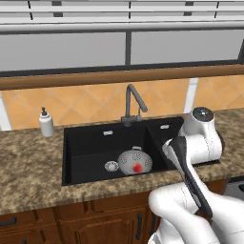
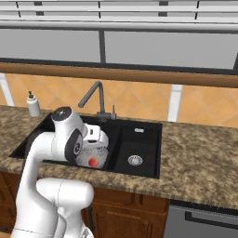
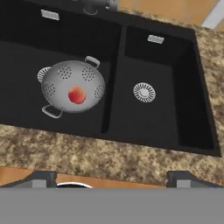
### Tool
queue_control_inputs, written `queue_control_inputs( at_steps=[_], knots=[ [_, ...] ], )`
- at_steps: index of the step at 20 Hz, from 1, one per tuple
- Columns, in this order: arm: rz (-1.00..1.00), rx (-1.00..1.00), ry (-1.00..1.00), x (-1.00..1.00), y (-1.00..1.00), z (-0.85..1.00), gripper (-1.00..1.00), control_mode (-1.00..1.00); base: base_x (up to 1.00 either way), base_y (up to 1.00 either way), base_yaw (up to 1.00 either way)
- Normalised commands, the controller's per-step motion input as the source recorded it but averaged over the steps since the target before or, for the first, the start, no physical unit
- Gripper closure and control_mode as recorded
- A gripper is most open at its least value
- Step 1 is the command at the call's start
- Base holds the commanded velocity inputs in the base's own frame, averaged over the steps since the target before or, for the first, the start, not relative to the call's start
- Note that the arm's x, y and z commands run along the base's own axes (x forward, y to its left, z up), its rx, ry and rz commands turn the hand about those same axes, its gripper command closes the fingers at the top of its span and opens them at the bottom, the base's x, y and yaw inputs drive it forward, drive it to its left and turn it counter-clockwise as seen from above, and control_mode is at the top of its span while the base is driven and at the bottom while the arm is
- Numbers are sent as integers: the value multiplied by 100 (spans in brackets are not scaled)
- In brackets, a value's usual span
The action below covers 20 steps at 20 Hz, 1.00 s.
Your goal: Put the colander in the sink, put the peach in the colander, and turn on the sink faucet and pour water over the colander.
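Granite-look counter (image 1: 28, 171) under an orange tiled backsplash, window above. Black double-basin sink (image 1: 90, 138) set into it. Colander (image 1: 135, 162) already sitting in wide left basin, just beside the silver drain (image 1: 111, 166), partly covering that drain in hand view. Peach (image 1: 137, 167) resting inside colander, roughly centred (image 3: 77, 95). So first two steps look done.

Left to do, by judgement: turning on sink faucet (image 1: 133, 102) and getting water onto colander. No stream visible anywhere. Spout angled out over left basin, seemingly not far from colander; whether it lines up over the bowl hard to say from these angles. May need a swing of the spout as well as the lever.

Gripper (image 3: 111, 177) held high above front edge of counter, looking down into both basins, well apart from colander and faucet. Fingers spread wide, nothing between them.

Hard to make out: faucet lever small and dark against tiles, position unclear. Faucet base cut off at top edge of hand view. In right base view arm blocks much of left basin and part of colander (image 2: 95, 153). White soap dispenser (image 1: 46, 123) on counter left of sink, untouched.
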Motion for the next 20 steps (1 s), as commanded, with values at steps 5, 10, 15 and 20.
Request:
queue_control_inputs(
  at_steps=[5,10,15,20],
  knots=[
    [27,30,-31,37,-53,26,-100,-100,0,0,0],
    [52,25,-41,45,-26,-14,-100,-100,0,0,0],
    [36,34,-27,72,-22,6,-100,-100,0,0,0],
    [20,35,-8,77,-3,11,-100,-100,0,0,0]
  ],
)
